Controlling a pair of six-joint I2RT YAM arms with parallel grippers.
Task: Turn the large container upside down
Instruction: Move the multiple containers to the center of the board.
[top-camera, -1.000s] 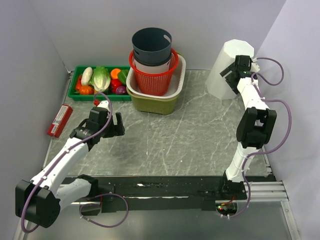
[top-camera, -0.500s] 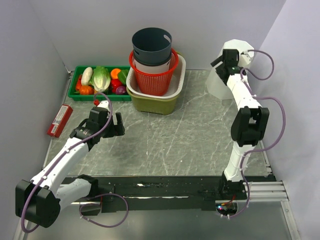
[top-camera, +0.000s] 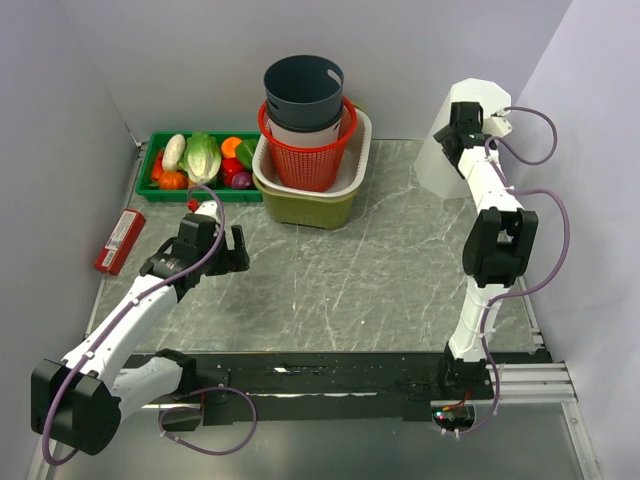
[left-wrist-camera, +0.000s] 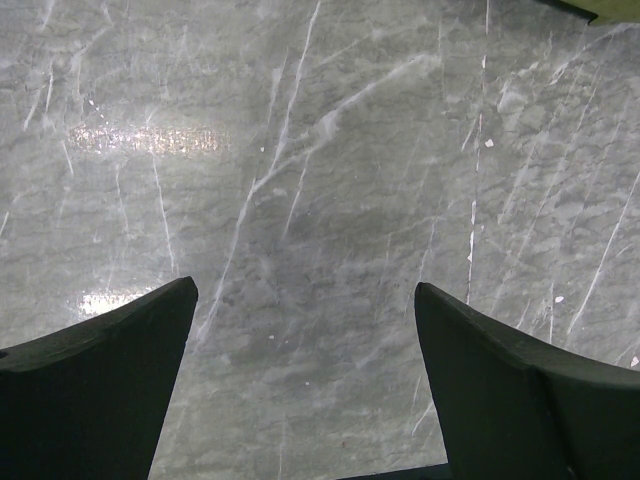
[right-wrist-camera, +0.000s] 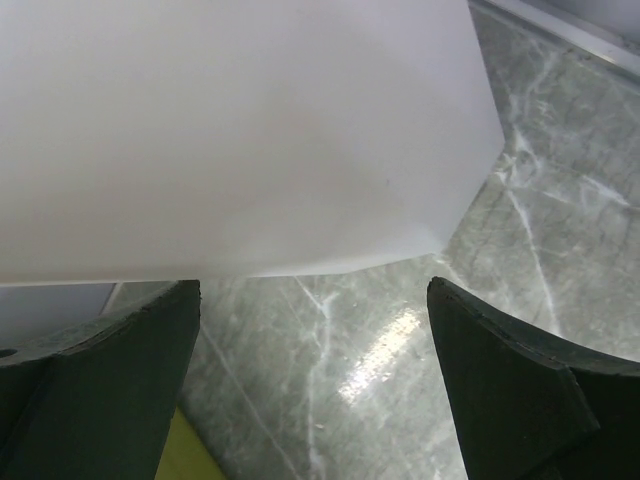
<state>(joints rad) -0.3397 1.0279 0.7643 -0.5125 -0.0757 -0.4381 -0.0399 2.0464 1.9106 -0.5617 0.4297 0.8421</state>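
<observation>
grey veined marble table (top-camera: 330, 290), plain pale walls (top-camera: 180, 50) around

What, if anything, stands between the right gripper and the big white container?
Nothing visible does. The right gripper is open and close to the white container at the back right of the table. In the wrist view, the container's white wall, bare table and a bit of the olive-green tub show ahead of it.

Nothing here can be read from where I stand. The only thing that looks like printed packaging is the flat red packet (top-camera: 120, 241) lying at the left edge of the table (top-camera: 400, 260), and any lettering on it is too small to make out
</observation>
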